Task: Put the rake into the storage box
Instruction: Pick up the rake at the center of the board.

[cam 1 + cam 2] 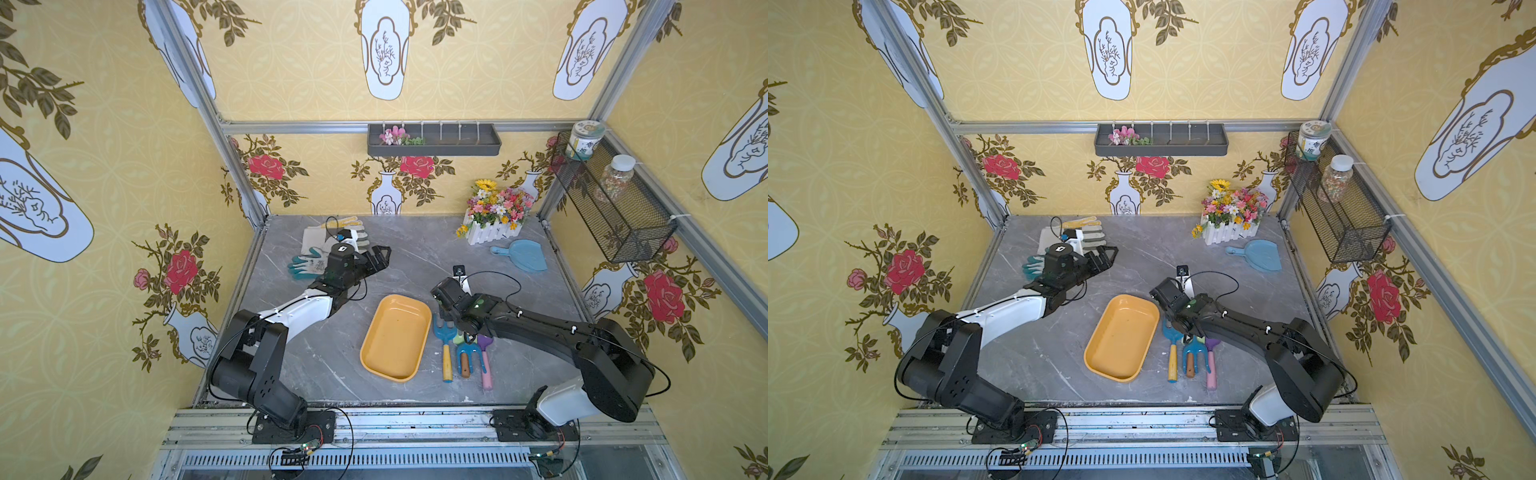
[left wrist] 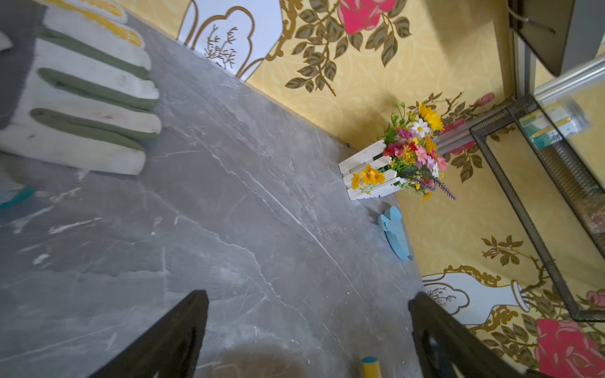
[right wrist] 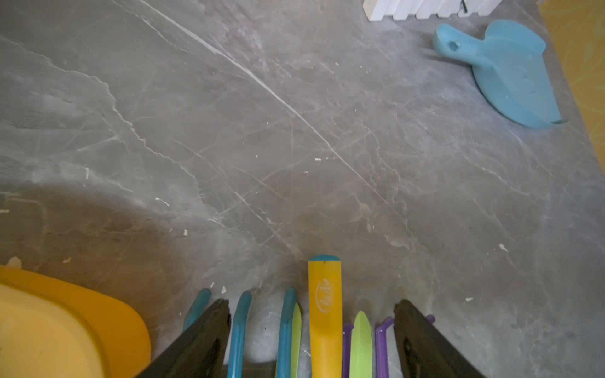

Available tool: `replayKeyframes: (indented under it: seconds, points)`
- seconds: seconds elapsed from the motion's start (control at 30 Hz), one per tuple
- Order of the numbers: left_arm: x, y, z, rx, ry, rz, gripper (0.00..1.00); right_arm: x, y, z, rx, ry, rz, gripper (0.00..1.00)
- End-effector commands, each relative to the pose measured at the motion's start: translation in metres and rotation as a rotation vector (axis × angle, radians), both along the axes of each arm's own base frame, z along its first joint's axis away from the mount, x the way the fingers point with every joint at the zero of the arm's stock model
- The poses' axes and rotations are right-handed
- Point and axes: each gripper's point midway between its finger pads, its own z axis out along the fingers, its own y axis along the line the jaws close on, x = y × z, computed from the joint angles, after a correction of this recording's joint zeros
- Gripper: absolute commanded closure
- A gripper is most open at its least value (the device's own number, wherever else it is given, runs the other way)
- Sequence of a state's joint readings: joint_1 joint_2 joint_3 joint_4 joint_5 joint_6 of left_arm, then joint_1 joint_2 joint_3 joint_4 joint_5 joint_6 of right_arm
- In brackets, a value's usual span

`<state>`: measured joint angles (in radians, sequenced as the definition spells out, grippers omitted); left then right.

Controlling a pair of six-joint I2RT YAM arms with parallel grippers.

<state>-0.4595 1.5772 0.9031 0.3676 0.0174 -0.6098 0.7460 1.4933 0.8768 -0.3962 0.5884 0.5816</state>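
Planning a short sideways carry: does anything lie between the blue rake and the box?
Nothing visible. The rake lies right beside the box; the other tools lie on its other side.

Yellow-orange storage box (image 1: pixel 395 338), grey marbled tabletop (image 1: pixel 332 361)

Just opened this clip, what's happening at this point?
The right gripper hangs low over the heads of the garden tools lying beside the storage box. Its jaws are open astride several tool tips, gripping nothing yet. The box is empty. The left gripper hovers open near the gloves, holding nothing.
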Motion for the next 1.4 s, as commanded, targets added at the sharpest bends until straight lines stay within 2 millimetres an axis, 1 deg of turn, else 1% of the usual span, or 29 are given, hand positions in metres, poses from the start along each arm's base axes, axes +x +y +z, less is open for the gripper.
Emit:
replayKeyframes:
  seconds: [0.0,0.07,0.13,0.2,0.33,0.43,0.57,0.7,0.87,1.03,1.23,1.37]
  points:
    - [-0.009,-0.026,-0.011,0.199,-0.024,-0.038,0.0,0.001,-0.004,-0.003,0.001,-0.01,-0.052,0.26]
    - [-0.012,-0.043,-0.011,0.264,-0.054,-0.062,0.0,0.004,-0.002,-0.007,-0.004,0.002,-0.044,0.27]
    - [-0.015,-0.058,-0.011,0.288,-0.07,-0.092,0.0,0.007,-0.001,-0.012,-0.009,0.013,-0.046,0.27]
    - [-0.016,-0.064,-0.01,0.292,-0.074,-0.102,0.0,0.01,-0.005,-0.017,0.0,0.025,-0.071,0.27]
    - [-0.014,-0.059,-0.006,0.3,-0.086,-0.074,0.0,0.017,-0.02,-0.027,0.074,0.057,-0.152,0.24]
    - [-0.014,-0.053,-0.002,0.302,-0.091,-0.049,0.0,0.02,-0.028,-0.033,0.14,0.086,-0.172,0.25]
    - [-0.015,-0.041,-0.001,0.314,-0.092,0.006,0.0,0.017,-0.022,-0.039,0.177,0.119,-0.115,0.26]
    - [-0.016,-0.031,-0.001,0.327,-0.096,0.05,0.0,0.007,-0.019,-0.054,0.176,0.187,-0.086,0.26]
    - [-0.017,-0.029,-0.003,0.325,-0.093,0.056,0.0,0.0,-0.022,-0.069,0.172,0.216,-0.106,0.26]
    - [-0.017,-0.029,-0.003,0.322,-0.09,0.056,0.0,0.008,-0.02,-0.079,0.178,0.225,-0.118,0.31]
    - [-0.018,-0.029,-0.005,0.331,-0.084,0.05,0.0,0.02,-0.018,-0.079,0.168,0.219,-0.104,0.34]
    - [-0.018,-0.027,-0.004,0.337,-0.09,0.055,0.0,0.029,-0.02,-0.077,0.187,0.219,-0.104,0.44]
